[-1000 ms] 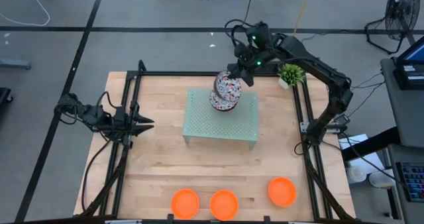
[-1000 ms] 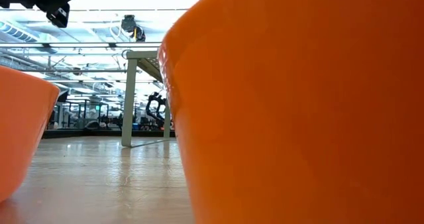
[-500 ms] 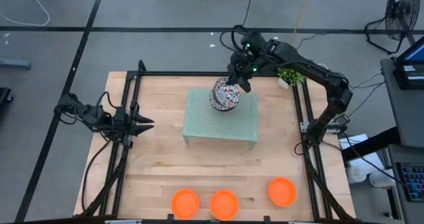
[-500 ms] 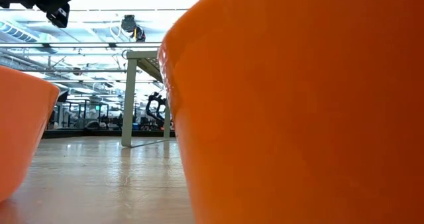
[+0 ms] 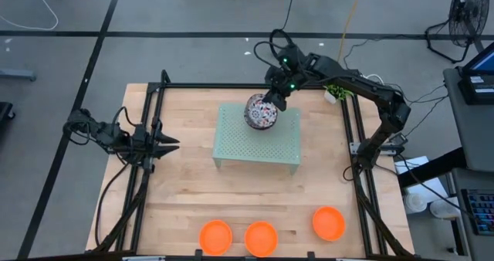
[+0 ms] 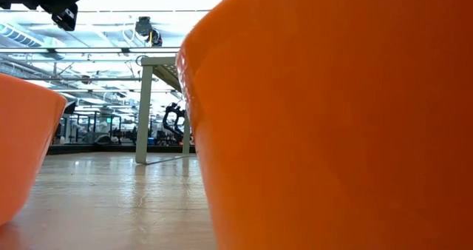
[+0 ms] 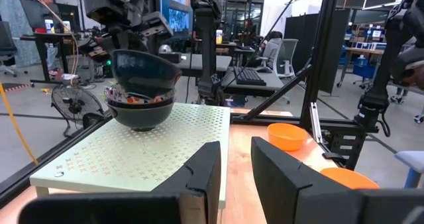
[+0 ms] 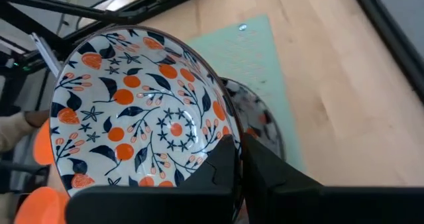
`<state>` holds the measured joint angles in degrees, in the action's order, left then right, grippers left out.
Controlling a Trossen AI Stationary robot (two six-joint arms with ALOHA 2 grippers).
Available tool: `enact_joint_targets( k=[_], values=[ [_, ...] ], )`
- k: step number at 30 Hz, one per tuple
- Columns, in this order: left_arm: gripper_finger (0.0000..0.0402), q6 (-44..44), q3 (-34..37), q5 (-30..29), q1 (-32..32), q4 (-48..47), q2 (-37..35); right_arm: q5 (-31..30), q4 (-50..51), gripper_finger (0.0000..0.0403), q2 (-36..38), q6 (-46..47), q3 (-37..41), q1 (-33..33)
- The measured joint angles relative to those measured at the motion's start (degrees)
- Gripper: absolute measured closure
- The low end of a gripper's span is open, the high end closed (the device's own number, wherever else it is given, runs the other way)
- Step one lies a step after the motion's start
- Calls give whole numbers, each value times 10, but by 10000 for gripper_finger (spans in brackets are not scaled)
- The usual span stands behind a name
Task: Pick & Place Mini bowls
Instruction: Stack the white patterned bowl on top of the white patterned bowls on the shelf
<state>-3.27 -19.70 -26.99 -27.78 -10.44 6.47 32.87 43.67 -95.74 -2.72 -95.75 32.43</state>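
Right gripper [image 5: 275,100] reaches over rack [image 5: 239,147], pinching floral bowl [image 8: 142,121] rim atop stack; L arm idle

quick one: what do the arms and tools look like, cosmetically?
Both arms are dark, near-black jointed links trailing black cables. The right tool has green indicator lights just behind it; its fingers are black, blocky and angular. The left tool ends in tapered dark fingers.

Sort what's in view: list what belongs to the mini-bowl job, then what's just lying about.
Job:
floral bowl held in the right gripper
stacked floral bowls on the rack
three orange bowls
pale green rack

Lying about:
small potted plant
floor fan
idle left gripper at the table's left edge
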Motion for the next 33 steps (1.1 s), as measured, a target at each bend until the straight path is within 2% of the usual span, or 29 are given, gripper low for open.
enact_joint_targets(
  k=[3,13,27,30,33],
  values=[
    [314,0,0,0,0,0,0,-4,-2,397,0,21,0,-1],
    [314,0,0,0,0,0,0,-103,-4,353,1,79,0,-4],
    [314,0,0,0,0,0,0,-103,-78,321,27,102,0,-11],
    [314,0,0,0,0,0,0,-101,-87,323,43,75,0,-23],
    [314,0,0,0,0,0,0,-84,-69,331,49,4,0,-45]
  ],
)
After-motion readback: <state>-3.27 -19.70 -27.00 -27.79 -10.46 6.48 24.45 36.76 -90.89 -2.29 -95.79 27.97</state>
